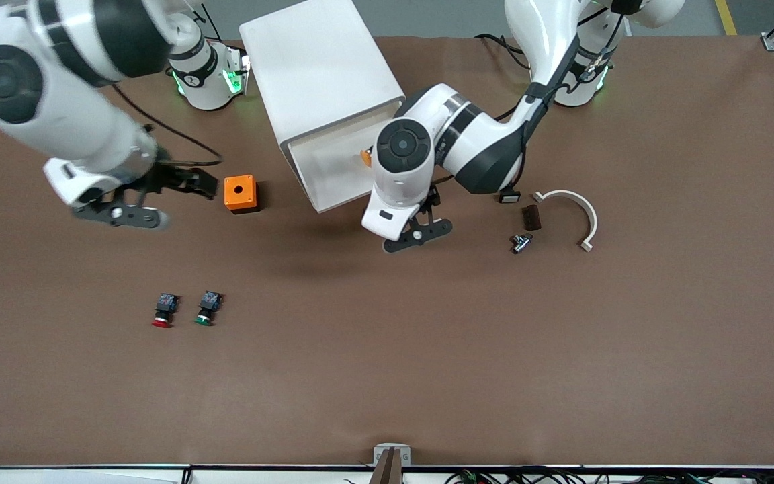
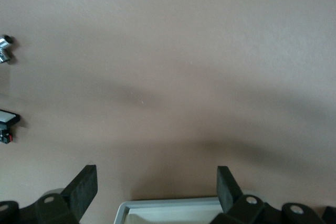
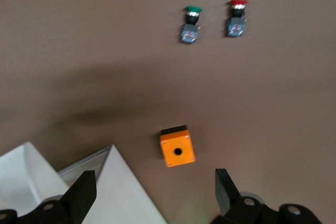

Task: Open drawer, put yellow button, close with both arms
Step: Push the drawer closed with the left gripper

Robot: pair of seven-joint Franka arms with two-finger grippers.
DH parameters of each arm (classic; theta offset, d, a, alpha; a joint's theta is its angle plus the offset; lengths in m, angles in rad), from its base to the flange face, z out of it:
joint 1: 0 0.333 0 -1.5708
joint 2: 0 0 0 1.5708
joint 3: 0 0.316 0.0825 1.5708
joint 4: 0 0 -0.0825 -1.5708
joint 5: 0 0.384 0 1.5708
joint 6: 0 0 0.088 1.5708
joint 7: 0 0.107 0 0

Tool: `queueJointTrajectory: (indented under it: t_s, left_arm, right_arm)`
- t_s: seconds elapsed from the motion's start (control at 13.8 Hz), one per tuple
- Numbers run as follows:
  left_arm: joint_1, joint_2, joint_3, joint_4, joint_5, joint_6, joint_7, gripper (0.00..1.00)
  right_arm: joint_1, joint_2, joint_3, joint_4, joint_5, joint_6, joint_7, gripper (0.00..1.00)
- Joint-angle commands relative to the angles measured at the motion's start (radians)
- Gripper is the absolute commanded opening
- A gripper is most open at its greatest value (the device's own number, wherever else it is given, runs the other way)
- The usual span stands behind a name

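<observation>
The white cabinet has its drawer pulled out toward the front camera. In the drawer, the yellow button shows only its yellow-orange cap; the left arm's wrist hides the rest. My left gripper hangs over the drawer's front edge, open and empty. In the left wrist view the drawer's rim lies between its spread fingers. My right gripper is up in the air beside the cabinet, over the table by the orange box, also open and empty.
A red button and a green button lie side by side nearer the front camera. A white curved piece, a dark block and a small metal part lie toward the left arm's end.
</observation>
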Motion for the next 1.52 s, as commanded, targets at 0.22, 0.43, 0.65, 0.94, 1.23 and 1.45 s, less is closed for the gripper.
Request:
queueJointTrajectory:
  t_s: [0.22,0.43,0.65,0.94,1.23,1.45]
  left_arm:
    - [-0.055,-0.008,-0.016,-0.028,-0.011,0.007,-0.045,1.00]
    - [-0.073,0.003,-0.025,-0.028,-0.045,0.007,-0.075,1.00]
    - [-0.081,0.012,-0.028,-0.028,-0.132,0.007,-0.093,1.00]
    - [-0.083,0.012,-0.028,-0.028,-0.250,0.001,-0.155,1.00]
    - [-0.084,0.013,-0.030,-0.040,-0.381,-0.016,-0.176,1.00]
    - [-0.097,0.023,-0.030,-0.048,-0.442,-0.019,-0.199,1.00]
  right_arm:
    - [-0.170,0.002,0.021,0.041,-0.062,-0.025,-0.261,1.00]
    - [-0.194,0.010,0.021,0.050,-0.091,-0.015,-0.252,1.00]
    - [-0.210,0.041,0.021,0.106,-0.113,-0.015,-0.212,1.00]
    - [-0.273,0.067,0.019,0.122,-0.087,-0.018,-0.195,1.00]
    - [-0.265,0.056,0.027,0.129,-0.068,-0.092,-0.181,1.00]
    - [-0.276,0.050,0.018,0.130,0.019,-0.104,-0.198,1.00]
